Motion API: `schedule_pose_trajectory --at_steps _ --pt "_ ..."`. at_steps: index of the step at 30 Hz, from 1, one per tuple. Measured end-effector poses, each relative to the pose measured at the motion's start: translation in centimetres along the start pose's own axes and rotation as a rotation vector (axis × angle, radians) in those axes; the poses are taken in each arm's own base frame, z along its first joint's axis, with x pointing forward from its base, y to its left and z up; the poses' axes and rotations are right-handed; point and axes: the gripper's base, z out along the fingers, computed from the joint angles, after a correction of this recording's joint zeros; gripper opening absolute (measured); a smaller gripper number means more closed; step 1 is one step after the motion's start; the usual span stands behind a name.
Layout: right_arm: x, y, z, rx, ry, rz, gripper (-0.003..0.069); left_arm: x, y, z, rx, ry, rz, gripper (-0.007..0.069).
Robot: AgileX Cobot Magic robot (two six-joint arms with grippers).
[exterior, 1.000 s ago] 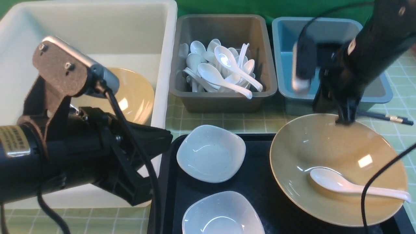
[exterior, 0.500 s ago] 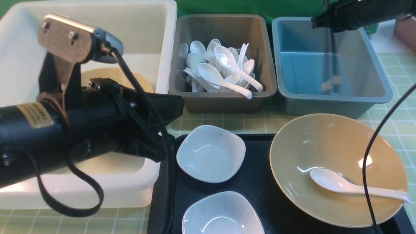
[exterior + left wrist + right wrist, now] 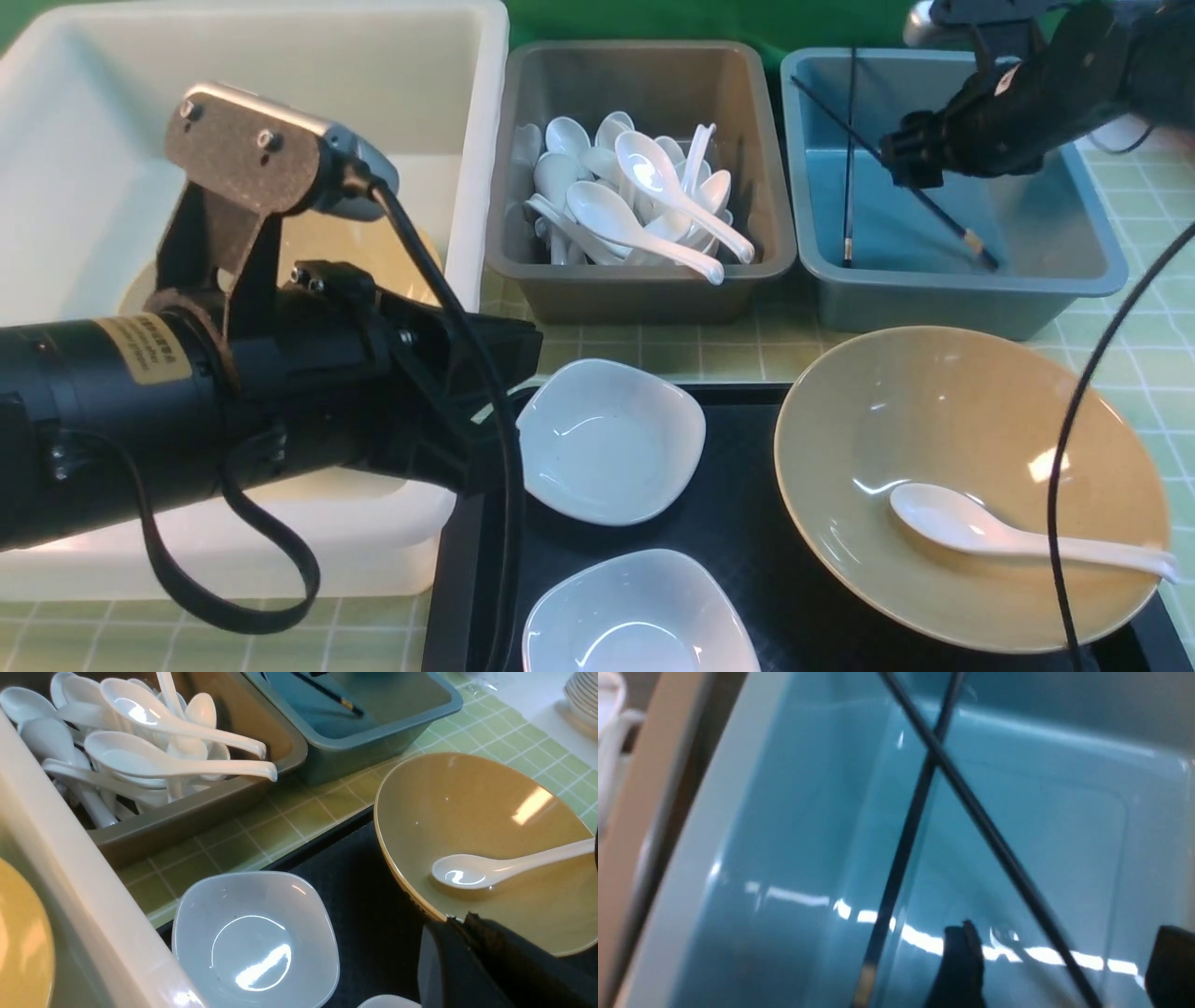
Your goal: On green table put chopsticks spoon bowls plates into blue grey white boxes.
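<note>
At your two o'clock, the chopsticks (image 3: 848,187) lean splayed inside the blue box (image 3: 934,301), with the right gripper (image 3: 901,161) over that box. At four o'clock, a spoon (image 3: 980,532) lies in the tan bowl (image 3: 934,411).

Chopsticks (image 3: 848,168) lie crossed in the rightmost box (image 3: 934,303) (spoons (image 3: 644,201) fill the middle box (image 3: 644,299)).

No writing can be read.
A gold sticker (image 3: 142,348) on the black left arm (image 3: 93,420), seen in the front view, carries rows of small dark print, too blurred to make out.
</note>
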Motion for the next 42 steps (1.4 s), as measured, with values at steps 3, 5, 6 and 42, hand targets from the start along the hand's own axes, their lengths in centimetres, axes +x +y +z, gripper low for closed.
schedule_pose_trajectory --at_steps 3,5,6,42 --pt "-0.8 0.2 -3.8 -0.007 0.018 -0.079 0.0524 0.1 0.0 0.0 0.004 0.011 0.000 -0.0001" --pt "-1.1 0.5 -8.4 -0.016 0.051 -0.173 0.0526 0.3 -0.1 0.0 0.011 0.032 0.000 -0.0001" --pt "-1.2 0.6 -10.4 -0.020 0.054 -0.201 0.0527 0.4 -0.1 0.0 0.015 0.044 0.000 -0.0001" --pt "16.4 6.5 -9.3 -0.213 0.890 -0.859 0.0524 -3.3 -1.5 -0.9 0.141 0.203 0.164 -0.0001"
